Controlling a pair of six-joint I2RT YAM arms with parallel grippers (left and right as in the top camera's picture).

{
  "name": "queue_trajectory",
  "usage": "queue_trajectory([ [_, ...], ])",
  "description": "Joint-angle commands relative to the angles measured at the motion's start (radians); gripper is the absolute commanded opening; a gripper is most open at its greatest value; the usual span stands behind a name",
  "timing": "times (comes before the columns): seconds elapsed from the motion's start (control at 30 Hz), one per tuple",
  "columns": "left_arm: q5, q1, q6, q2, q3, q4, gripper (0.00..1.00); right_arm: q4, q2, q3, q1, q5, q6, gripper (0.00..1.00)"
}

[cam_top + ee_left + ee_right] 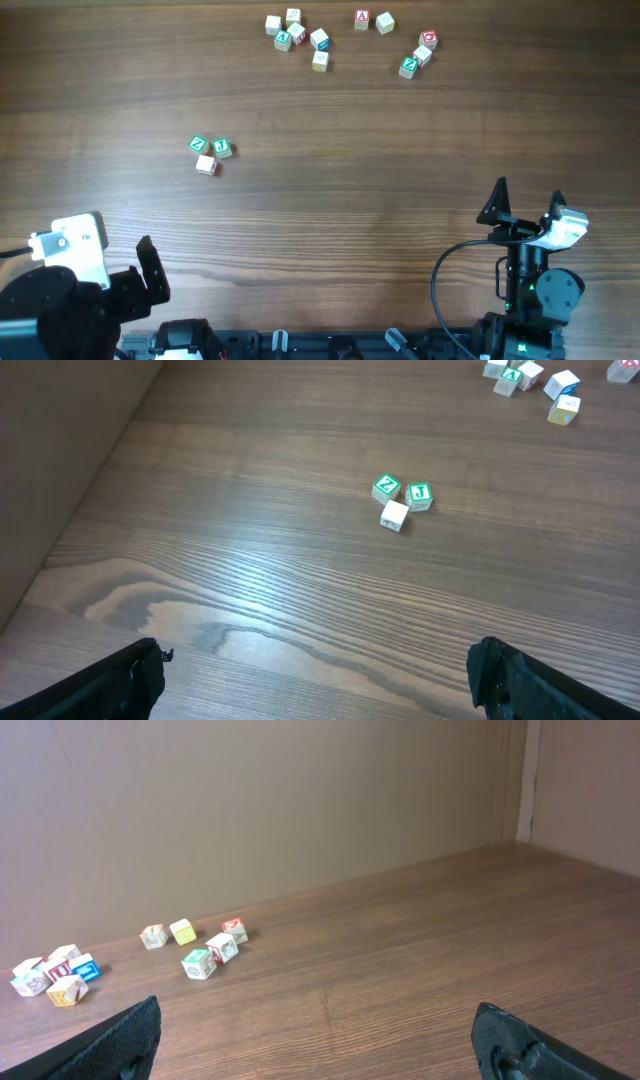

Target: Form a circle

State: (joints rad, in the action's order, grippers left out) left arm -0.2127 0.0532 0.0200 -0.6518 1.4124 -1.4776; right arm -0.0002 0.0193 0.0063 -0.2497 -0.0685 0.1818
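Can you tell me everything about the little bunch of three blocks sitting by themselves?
The little bunch of three blocks is tiny pale cubes that look wooden. Two show green lettered tops; the third is pale with a hint of red. They huddle in a small triangle, touching or nearly so, flat on the brown table, well apart from the bigger scatter farther back. Nothing else touches them.

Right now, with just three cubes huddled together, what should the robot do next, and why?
Probably send the right pincer toward the nearest green cube in the far bunch: the trio is no ring yet, and that pincer is open, empty and closest.
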Motion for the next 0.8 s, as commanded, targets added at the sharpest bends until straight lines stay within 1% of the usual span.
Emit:
queue_trajectory([
  [0.0, -0.005, -0.003, -0.009, -0.003, 0.001, 0.002, 1.0, 0.003, -0.014, -0.001, 0.002, -0.014, 0.012, 1.0],
  [0.6, -0.005, -0.003, -0.009, -0.003, -0.014, 0.003, 1.0, 0.003, -0.014, -0.001, 0.002, -0.014, 0.012, 1.0],
  [0.7, -0.005, -0.003, -0.009, 0.0, -0.108, 0.003, 1.0, 0.003, -0.014, -0.001, 0.002, -0.014, 0.012, 1.0],
  [0.77, -0.005, -0.003, -0.009, 0.038, -0.266, 0.003, 1.0, 0.003, -0.014, -0.001, 0.002, -0.014, 0.011, 1.0],
])
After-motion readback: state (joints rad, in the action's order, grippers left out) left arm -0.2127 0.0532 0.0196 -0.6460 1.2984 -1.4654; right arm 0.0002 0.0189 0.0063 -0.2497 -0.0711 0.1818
